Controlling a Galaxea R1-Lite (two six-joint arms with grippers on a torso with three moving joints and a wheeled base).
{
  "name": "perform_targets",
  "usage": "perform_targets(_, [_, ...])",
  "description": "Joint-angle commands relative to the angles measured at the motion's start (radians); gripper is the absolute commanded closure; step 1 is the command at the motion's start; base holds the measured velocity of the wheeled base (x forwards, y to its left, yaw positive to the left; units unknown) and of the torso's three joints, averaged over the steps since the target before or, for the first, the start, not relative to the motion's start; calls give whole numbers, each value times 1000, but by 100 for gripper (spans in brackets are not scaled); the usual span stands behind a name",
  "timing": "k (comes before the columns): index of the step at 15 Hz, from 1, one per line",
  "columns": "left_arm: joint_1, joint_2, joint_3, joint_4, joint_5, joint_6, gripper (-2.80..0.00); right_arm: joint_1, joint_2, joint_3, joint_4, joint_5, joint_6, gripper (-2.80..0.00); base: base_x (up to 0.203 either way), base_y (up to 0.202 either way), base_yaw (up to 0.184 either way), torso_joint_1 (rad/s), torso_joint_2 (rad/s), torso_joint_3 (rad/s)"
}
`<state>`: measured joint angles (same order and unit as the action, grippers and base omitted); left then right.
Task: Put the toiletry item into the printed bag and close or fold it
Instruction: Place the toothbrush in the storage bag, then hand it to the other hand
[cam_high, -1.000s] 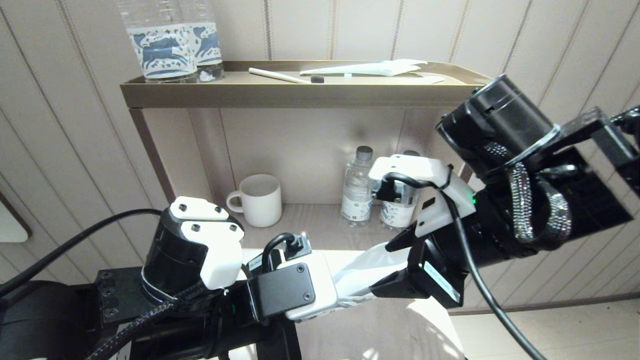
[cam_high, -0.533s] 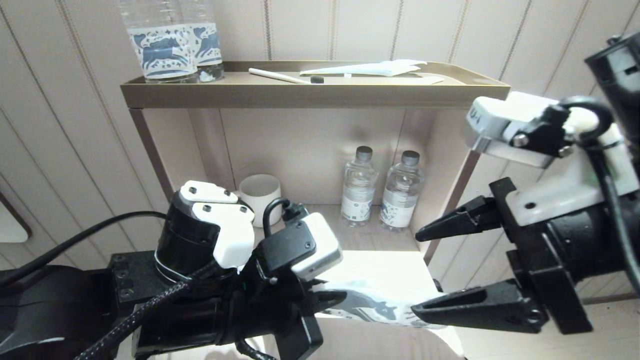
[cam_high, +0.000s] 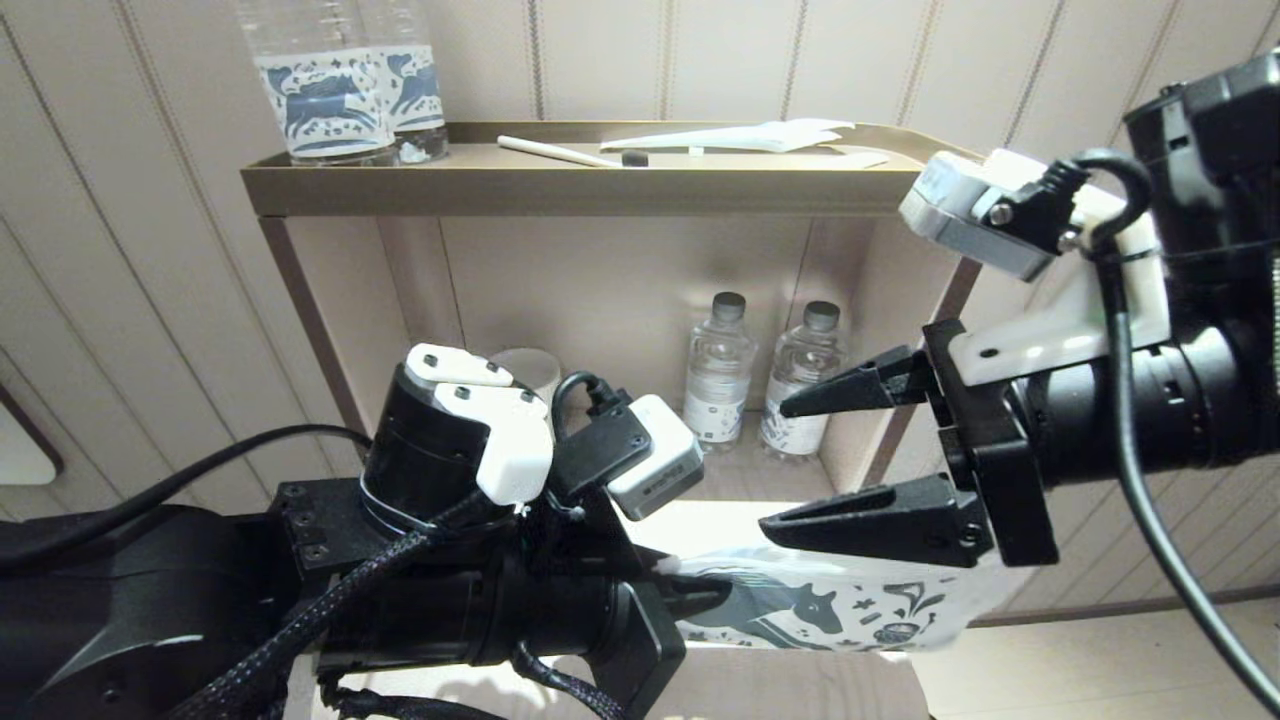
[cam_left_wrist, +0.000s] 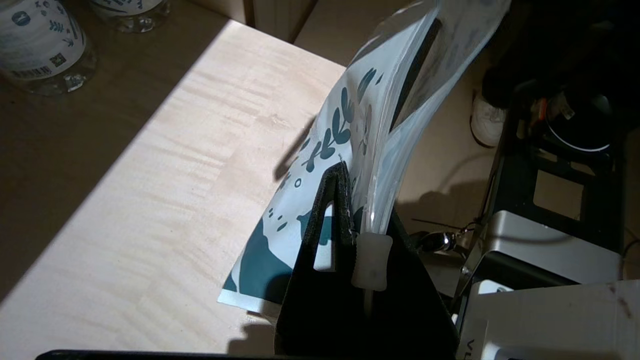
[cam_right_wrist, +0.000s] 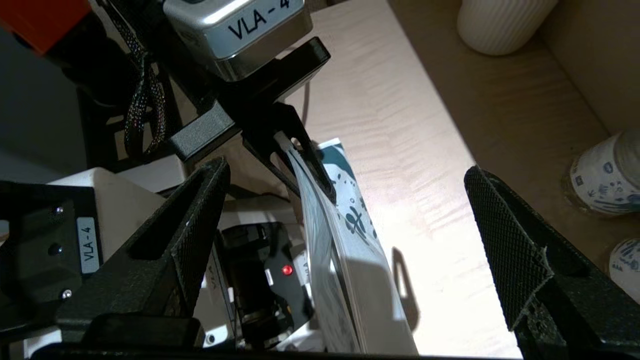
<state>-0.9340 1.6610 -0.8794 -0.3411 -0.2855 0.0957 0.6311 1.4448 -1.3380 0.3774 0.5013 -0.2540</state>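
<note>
While the left end effector (cam_left_wrist: 350, 210) pinches the printed bag (cam_high: 840, 605), the right end effector (cam_high: 790, 465) gapes wide above it.

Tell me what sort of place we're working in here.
Probably a hotel room's amenity nook: panelled walls, a brass-edged shelf with a toothbrush on it, water bottles and a mug below it.

mug (cam_high: 525, 362) half-hidden, printed bag's (cam_high: 830, 610) contents — unclear

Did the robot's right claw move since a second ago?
Yes. The right gripper let go of the printed bag, opened, and moved up, uncovering the two small water bottles on the shelf.
</note>
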Motion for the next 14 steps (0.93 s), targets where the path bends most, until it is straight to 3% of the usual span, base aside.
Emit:
perform_targets(1, [0,19,-10,1,-1,0,0,-6,9,13,-3,4,-3,-280,0,0,0,0,0,0])
perform_targets(5, [0,41,-55,28,-7,-42,0,-4,15,33,-6,4,-10,-280,0,0,0,0,0,0])
perform_targets(9, [1,35,-133,134,-39,-48,0,-5,32,21,-9,5,-18,-280,0,0,0,0,0,0])
perform_targets(10, [1,34,-144,145,-56,-48,0,-9,33,30,-17,5,-18,0,0,0,0,0,0,0])
perform_targets(14, [1,48,-162,154,-61,-47,0,-13,22,86,-119,2,-4,0,0,0,0,0,0,0])
